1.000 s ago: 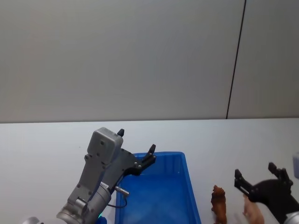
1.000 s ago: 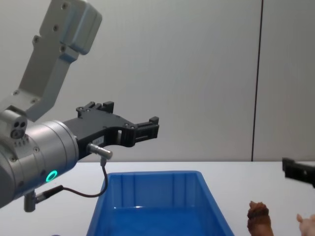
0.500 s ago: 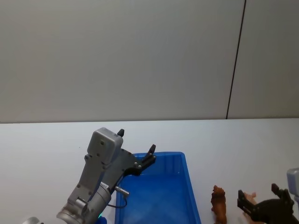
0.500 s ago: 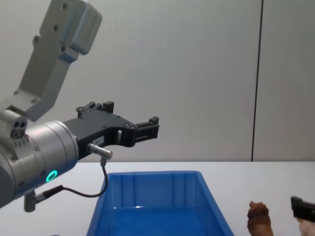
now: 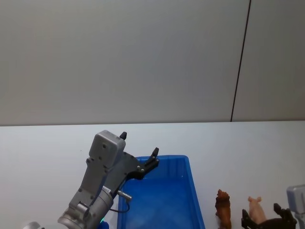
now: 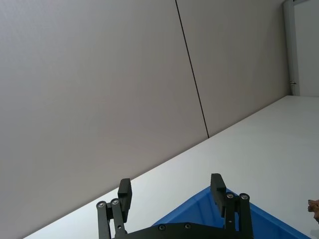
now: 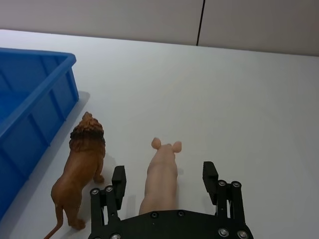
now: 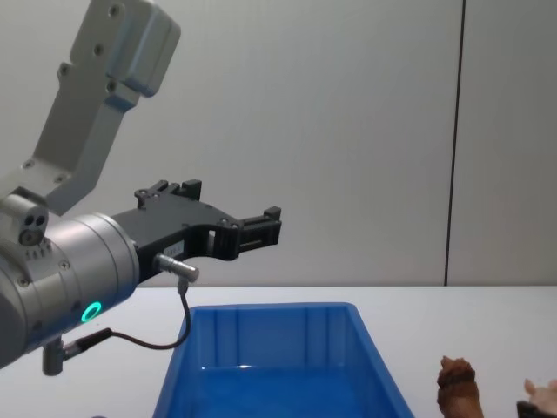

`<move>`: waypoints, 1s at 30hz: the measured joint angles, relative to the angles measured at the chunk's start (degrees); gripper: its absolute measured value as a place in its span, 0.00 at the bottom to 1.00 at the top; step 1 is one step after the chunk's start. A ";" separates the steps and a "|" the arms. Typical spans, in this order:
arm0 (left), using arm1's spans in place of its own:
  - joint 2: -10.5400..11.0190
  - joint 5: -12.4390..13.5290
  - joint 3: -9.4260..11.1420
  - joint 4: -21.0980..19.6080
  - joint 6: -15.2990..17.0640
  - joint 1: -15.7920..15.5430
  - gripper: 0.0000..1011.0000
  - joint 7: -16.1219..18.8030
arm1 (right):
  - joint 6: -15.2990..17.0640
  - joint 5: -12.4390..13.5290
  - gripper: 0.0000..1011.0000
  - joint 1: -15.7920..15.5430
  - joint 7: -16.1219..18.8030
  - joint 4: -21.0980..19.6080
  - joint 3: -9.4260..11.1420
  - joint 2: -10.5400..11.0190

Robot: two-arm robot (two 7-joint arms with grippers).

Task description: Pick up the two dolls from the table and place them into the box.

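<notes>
While left gripper hovers above box, right gripper straddles pink doll

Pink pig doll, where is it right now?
The pink pig stands on the white table at the robot's right, between the fingers of the open right gripper, with the brown lion beside it toward the blue box.

Left pincer hangs raised with jaws spread; right pincer sits low, jaws spread wide.
</notes>
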 joint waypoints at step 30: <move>0.00 0.00 0.00 0.00 0.00 0.00 0.99 0.00 | -3.35 -1.87 0.38 -0.81 1.40 1.64 -0.22 -1.02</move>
